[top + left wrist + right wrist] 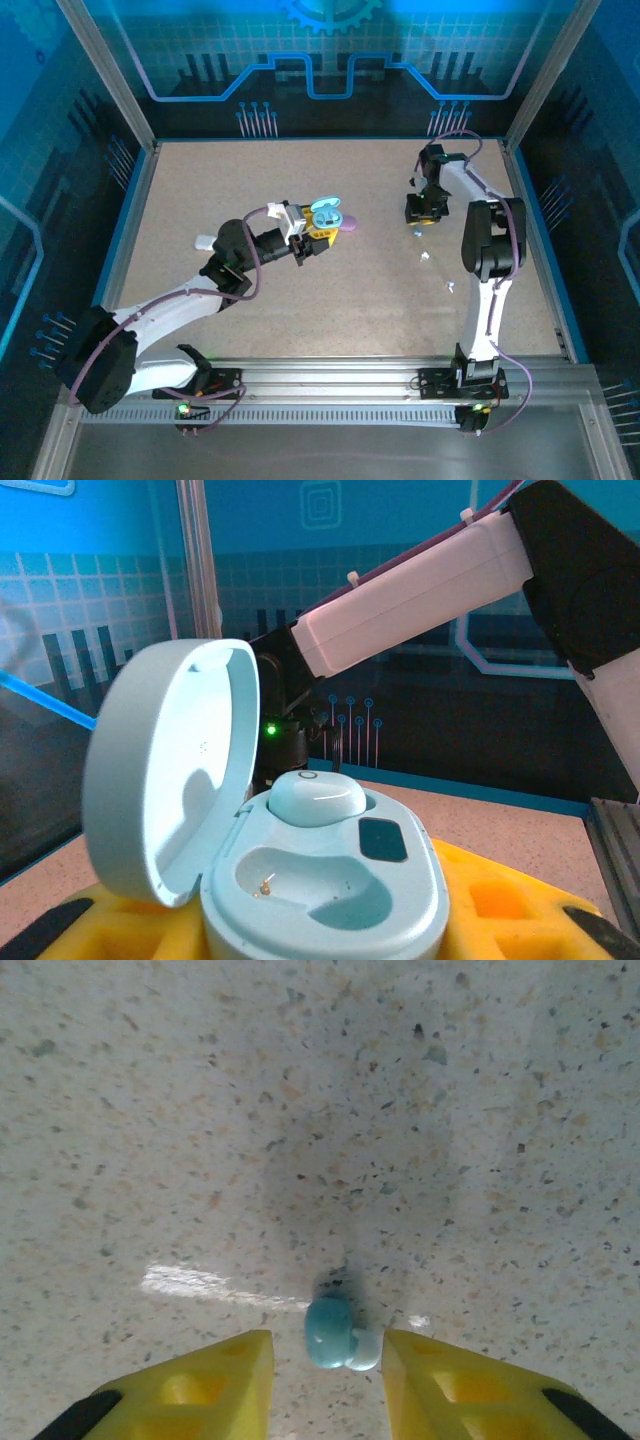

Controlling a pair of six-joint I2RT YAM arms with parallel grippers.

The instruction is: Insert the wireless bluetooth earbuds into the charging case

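Teal earbud [333,1332] lies on the table [300,1110], low centre of the right wrist view. The right gripper [325,1348] brackets it, jaws apart, nothing pinched. The pick looks like the step in hand.

Mid-frame overhead, the left gripper [318,238] is clamped on the open charging case [330,890]. A seated bud [316,798] fills the far socket and the near one is empty.

Next: a square pinch, then carry it across.

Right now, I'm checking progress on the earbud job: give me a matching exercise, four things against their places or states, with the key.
Things:
1. case lid
2. pale earbud
3. teal earbud
4. near socket

Places or states:
A. empty
B. on the table, between the fingers of the right pincer
C. swung open
D. seated in the charging case

Pairs: 1-C, 2-D, 3-B, 4-A
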